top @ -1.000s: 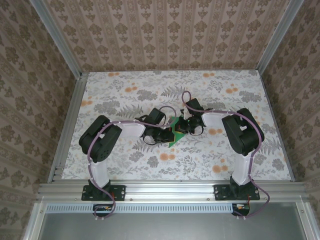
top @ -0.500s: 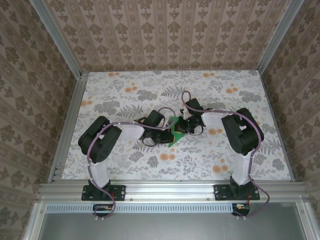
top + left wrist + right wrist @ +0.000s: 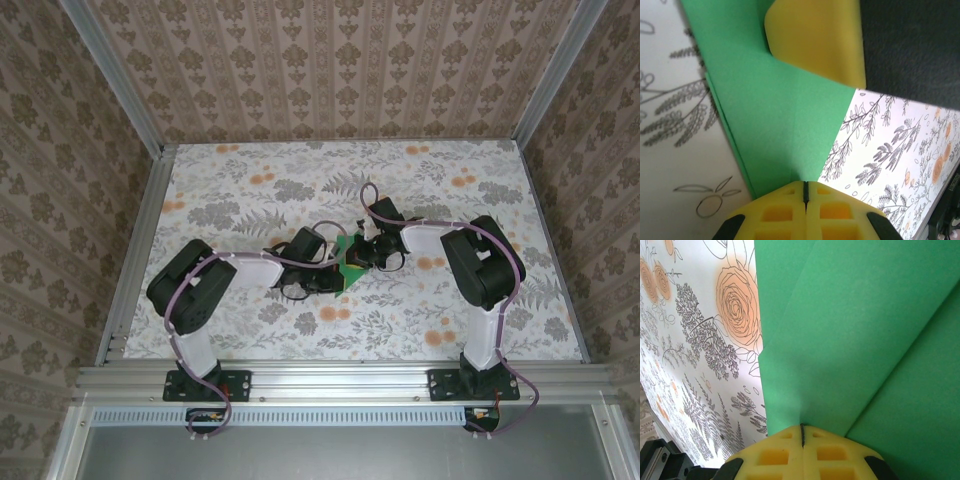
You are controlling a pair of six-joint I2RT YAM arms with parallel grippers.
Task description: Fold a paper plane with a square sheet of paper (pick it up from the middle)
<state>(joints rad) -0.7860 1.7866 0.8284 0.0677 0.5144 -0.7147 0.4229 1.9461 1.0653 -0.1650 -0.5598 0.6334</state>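
Left pincer [image 3: 333, 277] and right pincer [image 3: 360, 254] meet nose to nose at mid-counter, each clenched on the same folded green sheet of paper [image 3: 350, 270]. Seen from above, the flowered counter [image 3: 250, 190] spreads out on all sides of them. It is walled by patterned panels [image 3: 330, 70] at 9, 12 and 3 o'clock and edged by an aluminium rail [image 3: 340, 378] at 6 o'clock. The left arm [image 3: 200, 290] reaches the sheet from its 8 o'clock side, the right arm [image 3: 480, 265] from 2 o'clock. Their black wrists cover much of the paper, leaving slivers of green between them. Purple cables [image 3: 375, 200] loop along both arms.

From the left wrist, the left pincer [image 3: 805, 192] shows its yellow pads pressed together at 6 o'clock, the sheet rising out of them toward 12 o'clock. There one yellow pad [image 3: 815, 40] of the right pincer lies against the green, its black body at 1 o'clock. A second layer's edge runs along the sheet's 9 o'clock side.

From the right wrist, the right pincer [image 3: 801, 435] likewise squeezes the paper at 6 o'clock. The paper fans up to 12 and 3 o'clock, with a fold line slanting from 6 toward 2 o'clock. Printed orange roses [image 3: 737, 295] show on the counter at 10 o'clock. Whether the sheet touches the counter cannot be told.
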